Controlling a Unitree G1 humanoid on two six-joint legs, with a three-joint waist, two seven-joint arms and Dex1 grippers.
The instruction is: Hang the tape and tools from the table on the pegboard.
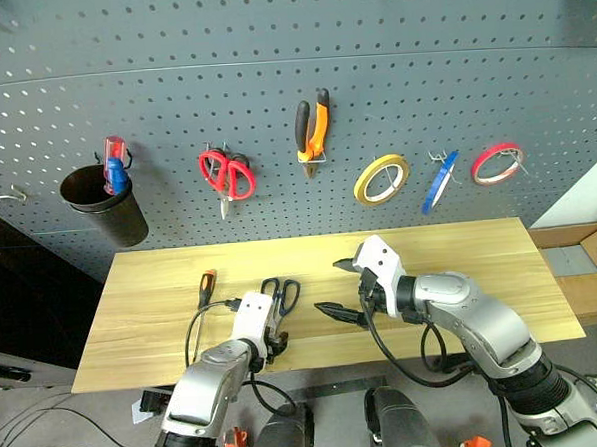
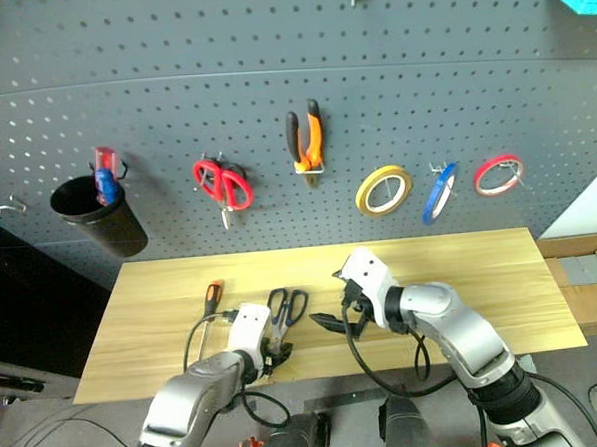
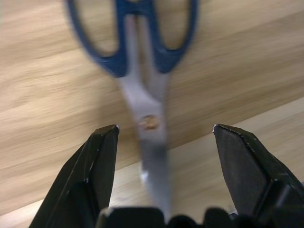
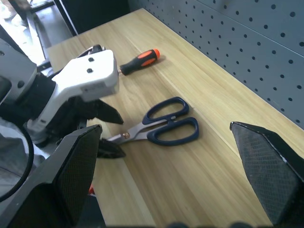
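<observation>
Straddling the scissors [image 4: 156,127] at the pivot with my left hand [image 3: 164,135] spread, I expect stiff, slick steel lying flat on the tabletop [image 1: 460,250], best pinched across the blades there.

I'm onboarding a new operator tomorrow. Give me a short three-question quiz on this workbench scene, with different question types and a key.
1. True or false: the pliers already hang on the pegboard.
2. Which tool lies between the open fingers of the left hand?
A. the screwdriver
B. the dark-handled scissors
C. the red scissors
3. Fill in: the blue tape hangs between the yellow roll and the ____ roll.

Key
1. True.
2. B; the fingers straddle the blades near the pivot, not yet closed.
3. Red.
</observation>
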